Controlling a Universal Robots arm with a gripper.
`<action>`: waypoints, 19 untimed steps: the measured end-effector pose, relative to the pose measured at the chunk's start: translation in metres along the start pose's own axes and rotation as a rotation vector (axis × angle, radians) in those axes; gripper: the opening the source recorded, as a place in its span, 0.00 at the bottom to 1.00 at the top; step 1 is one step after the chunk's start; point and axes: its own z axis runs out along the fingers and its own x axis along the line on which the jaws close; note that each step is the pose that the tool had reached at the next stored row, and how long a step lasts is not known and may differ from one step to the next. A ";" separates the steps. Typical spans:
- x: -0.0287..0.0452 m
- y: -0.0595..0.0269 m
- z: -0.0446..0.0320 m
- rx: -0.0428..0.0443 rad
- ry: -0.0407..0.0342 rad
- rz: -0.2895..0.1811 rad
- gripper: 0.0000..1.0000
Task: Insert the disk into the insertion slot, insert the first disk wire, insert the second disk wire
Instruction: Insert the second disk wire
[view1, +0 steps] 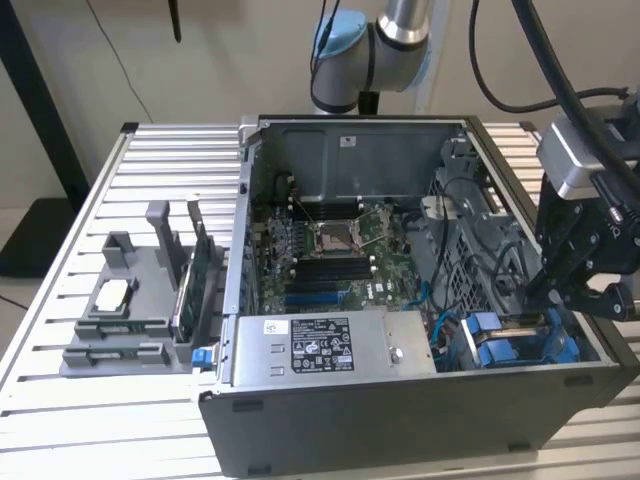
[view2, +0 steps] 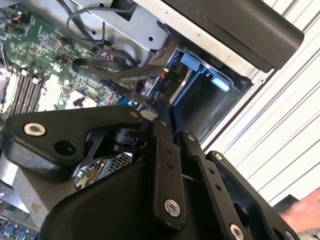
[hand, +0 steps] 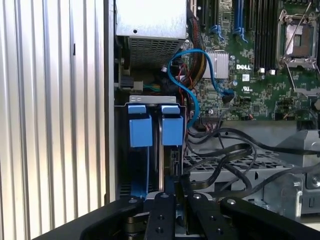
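Two blue carrier fronts stand side by side in the grey drive cage, whose insertion slot (hand: 150, 100) is at the case's corner. The disk (hand: 171, 131) sits down in its bay, next to the other carrier (hand: 140, 131). My gripper (hand: 179, 192) hangs directly above the disk's rear edge, its black fingers (hand: 160, 215) closed together on the end of a black disk wire (hand: 220, 150). That wire loops over from the cables beside the cage. In the exterior view the gripper (view1: 572, 300) is over the blue carriers (view1: 495, 345), at the exterior view's right. The flat black wire (view2: 115, 72) runs to the fingertips (view2: 160, 125).
The open computer case holds a motherboard (view1: 330, 250) and a labelled power supply (view1: 320, 345). A blue cable (hand: 192, 100) and several black cables cross beside the cage. A grey fixture (view1: 120, 310) with parts stands on the slatted table. A hand (view2: 300, 215) shows at the table edge.
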 end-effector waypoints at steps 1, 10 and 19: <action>0.0000 0.0016 0.0006 0.0001 0.0001 0.001 0.16; 0.0006 0.0062 0.0072 0.0007 0.0002 0.005 0.16; 0.0007 0.0062 0.0100 0.0007 0.0002 0.005 0.16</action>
